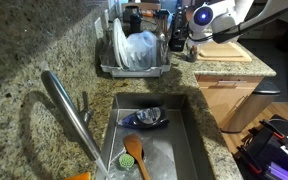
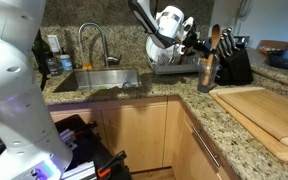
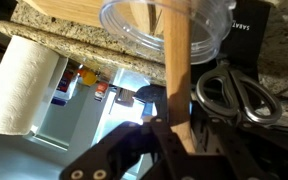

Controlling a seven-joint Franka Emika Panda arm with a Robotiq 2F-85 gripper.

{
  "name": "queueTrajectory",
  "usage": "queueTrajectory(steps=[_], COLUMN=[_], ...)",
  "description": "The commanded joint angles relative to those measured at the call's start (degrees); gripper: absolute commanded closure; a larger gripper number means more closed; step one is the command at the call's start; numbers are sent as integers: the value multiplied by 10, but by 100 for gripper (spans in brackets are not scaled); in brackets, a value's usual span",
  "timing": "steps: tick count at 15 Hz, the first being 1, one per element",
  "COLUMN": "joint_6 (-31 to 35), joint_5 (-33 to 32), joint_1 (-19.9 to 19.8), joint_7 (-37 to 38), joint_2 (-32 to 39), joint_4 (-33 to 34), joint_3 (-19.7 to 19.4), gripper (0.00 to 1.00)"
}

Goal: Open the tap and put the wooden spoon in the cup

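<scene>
The claw [image 3: 174, 138] is partly open, with the wooden spoon's handle between its fingers; I cannot tell how firmly it is gripped. The spoon reaches the clear cup [image 3: 124, 25] beside the scissors [image 3: 234, 95]; I cannot tell if it is inside

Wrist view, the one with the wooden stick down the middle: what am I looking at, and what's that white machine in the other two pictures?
All three pictures show the same moment. The white machine is a robot arm, and its gripper is a two-fingered claw. Two cameras stand in the kitchen: one looks down on the tap and sink, one looks along the granite counter. The third camera rides on the wrist and looks past the fingers. The stick is the wooden spoon. Its handle sits between the fingers and appears to reach into a clear cup. I cannot tell how firmly it is gripped. Nearby are scissors, a cutting board and a dish rack. An orange-brown utensil lies in the sink.
</scene>
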Motion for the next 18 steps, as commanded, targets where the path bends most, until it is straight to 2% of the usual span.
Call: queueTrajectory(steps=[1,4,6,8,10,12,15,16,17,18], joint_6=[8,25,67,104,122,104,47,104,97,96], joint_5=[22,80,169,265,342,424,564,577,611,615], joint_1=[-14,-25,-43,-60,-126,-196,-274,-137,-131,-103], joint_7=[-17,-57,-133,-225,-314,-404,-545,-516,-541,-538], joint_2=[-4,-8,-16,-28,-51,-67,-72,-85,-91,-94], joint_4=[-5,-9,-13,-14,-21,-17,23,2,8,9], joint_3=[13,21,34,46,120,217,353,172,174,142], gripper=[38,16,2,0,0,0,0,0,0,0])
